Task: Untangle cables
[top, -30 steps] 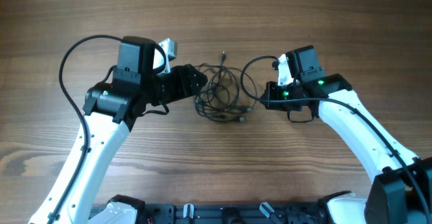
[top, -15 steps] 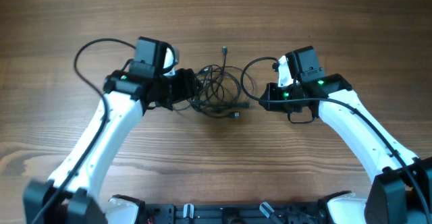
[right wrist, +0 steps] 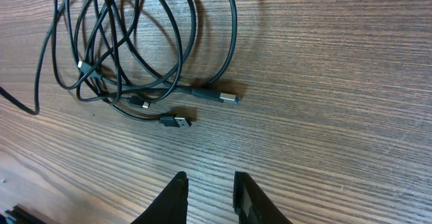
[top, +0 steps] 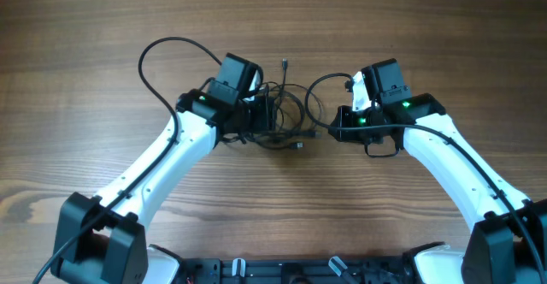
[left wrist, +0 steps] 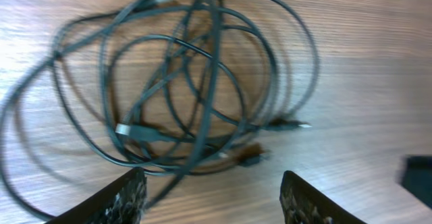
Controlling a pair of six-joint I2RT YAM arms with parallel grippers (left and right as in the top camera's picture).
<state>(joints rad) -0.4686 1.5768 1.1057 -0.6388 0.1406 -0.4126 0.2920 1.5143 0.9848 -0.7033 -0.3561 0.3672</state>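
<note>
Our left gripper point(top: 261, 115) has swung in from the left over the last second and now sits over the near edge of the cables point(top: 287, 120). Its wrist view shows the jaws spread wide, one stray strand running past a finger and nothing pinched. We judge a grasp comes next. The tangle lies mid-table in overlapping loops, plugs poking out. Our right gripper point(top: 335, 132) has not shifted; it waits just right of the pile, jaws slightly apart and empty. The wooden table point(top: 102, 27) is flat, with open grain on every side of the pile, so there is room to draw strands outward.
</note>
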